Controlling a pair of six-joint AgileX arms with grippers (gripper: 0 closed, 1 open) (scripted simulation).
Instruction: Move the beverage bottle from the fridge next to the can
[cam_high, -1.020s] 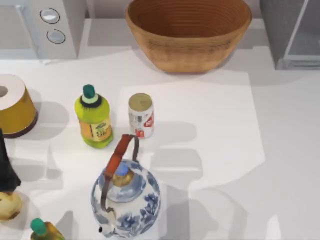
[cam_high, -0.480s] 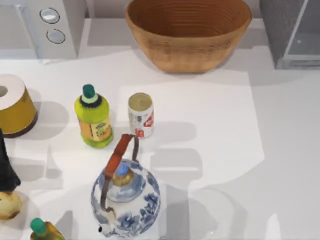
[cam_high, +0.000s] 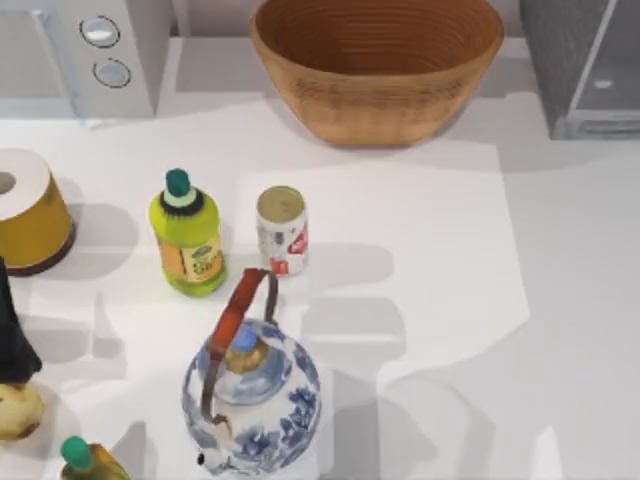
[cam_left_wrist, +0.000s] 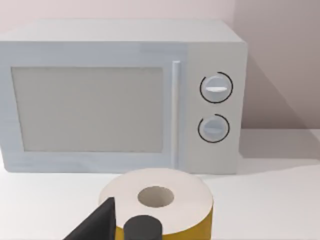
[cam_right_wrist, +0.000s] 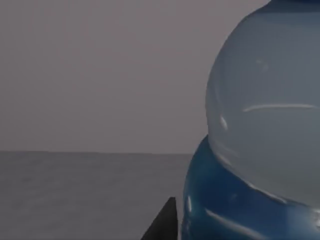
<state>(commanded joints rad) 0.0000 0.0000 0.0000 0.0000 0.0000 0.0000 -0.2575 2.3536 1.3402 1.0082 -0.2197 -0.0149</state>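
**Bottle close before the right arm's camera, inside a grey space**

The beverage bottle (cam_right_wrist: 260, 125) sits very close in the right wrist view: a clear bluish rounded shoulder above a deep blue band. Behind it are a flat grey wall and a darker grey floor. A dark finger (cam_right_wrist: 165, 222) of the right pincer shows just beside the bottle's blue band; whether the pincer is clenched on the bottle or released cannot be told.

From above, the fridge (cam_high: 585, 65) stands at the desk's far right corner, a grey box with a lighter panel. The can (cam_high: 282, 230) stands upright well away from it, left of the desk's middle. Just left of the can is a yellow-green bottle (cam_high: 187, 235) with a dark green cap. In front of the can sits a blue-and-white teapot (cam_high: 250, 400) with a red handle. A woven basket (cam_high: 377, 65) is at the back, between the fridge and a white microwave (cam_high: 85, 50) with two round knobs.

The left pincer (cam_left_wrist: 120, 227) hangs at the desk's left edge, above a yellow roll (cam_high: 30, 210) with a white top, facing the microwave; its state cannot be told either.
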